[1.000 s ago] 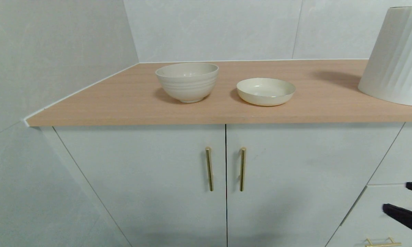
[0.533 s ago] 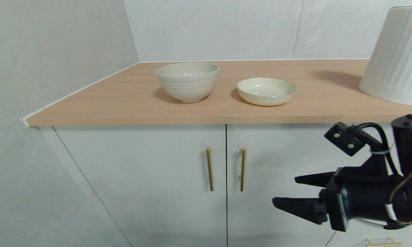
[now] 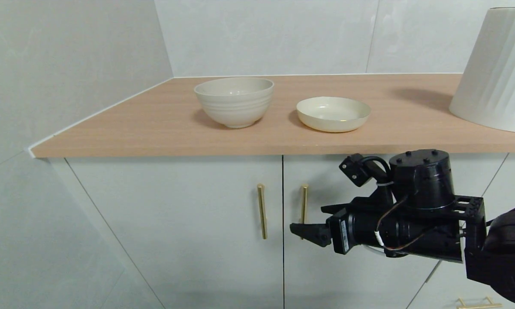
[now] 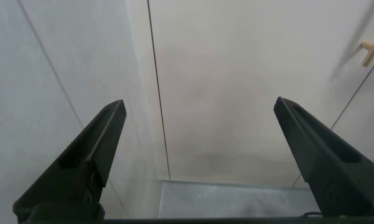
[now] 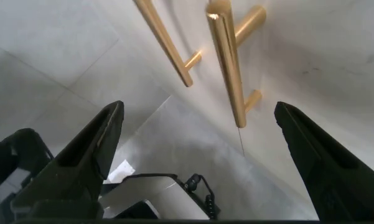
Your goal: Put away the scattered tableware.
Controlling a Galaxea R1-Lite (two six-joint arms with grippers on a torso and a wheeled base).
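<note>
Bowl: you have the bowl (image 3: 234,101) upright on the tabletop (image 3: 154,128), toward its back left corner.
Dish: the dish (image 3: 333,113) sits upright at 3 o'clock of the bowl, near it but apart.
Right tool: your right tool (image 3: 308,219) hangs at 6 o'clock of the dish, below the tabletop edge and before the right cabinet door (image 3: 368,257). Its fingers are apart and hold nothing. The tips are just beside the right door handle (image 3: 303,201); you cannot tell if they touch it.
Left tool: your left tool (image 4: 199,104) has its fingers apart and empty, facing a pale panel (image 4: 236,81).
Handles: the left door handle (image 3: 262,211) stands upright at 9 o'clock of the right door handle, across the seam.
Shade: a white ribbed shade (image 3: 497,73) stands at 3 o'clock of the dish, well apart.
</note>
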